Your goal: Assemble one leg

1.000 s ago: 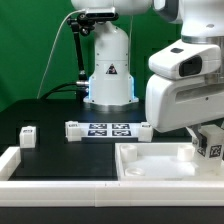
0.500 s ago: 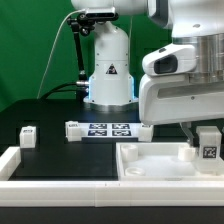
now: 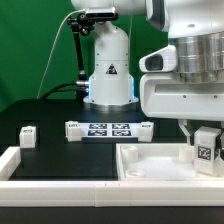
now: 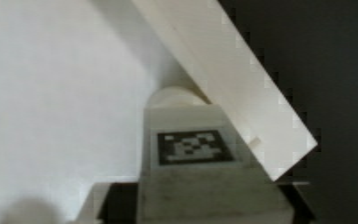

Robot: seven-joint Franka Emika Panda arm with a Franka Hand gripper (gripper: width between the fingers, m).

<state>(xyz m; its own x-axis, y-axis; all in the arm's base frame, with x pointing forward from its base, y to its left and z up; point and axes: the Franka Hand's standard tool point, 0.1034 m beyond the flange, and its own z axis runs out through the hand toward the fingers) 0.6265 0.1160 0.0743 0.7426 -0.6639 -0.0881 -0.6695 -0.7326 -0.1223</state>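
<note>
- Exterior view: my pincer (image 3: 205,136) is clamped on the leg (image 3: 205,149) and has edged toward that view's left.
- It's over the tray (image 3: 150,166) corner now; letting go comes next, I reckon.

Warning triangle (image 3: 112,71) on arm base (image 3: 106,45), tag (image 4: 194,147) on leg (image 4: 190,108)

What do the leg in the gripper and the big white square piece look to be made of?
The leg: probably hard white plastic, matte, crisp edges; its tag looks like a printed sticker. The square piece: seemingly the same matte white plastic, evenly coloured, raised rim; painted wood cannot be ruled out.
</note>
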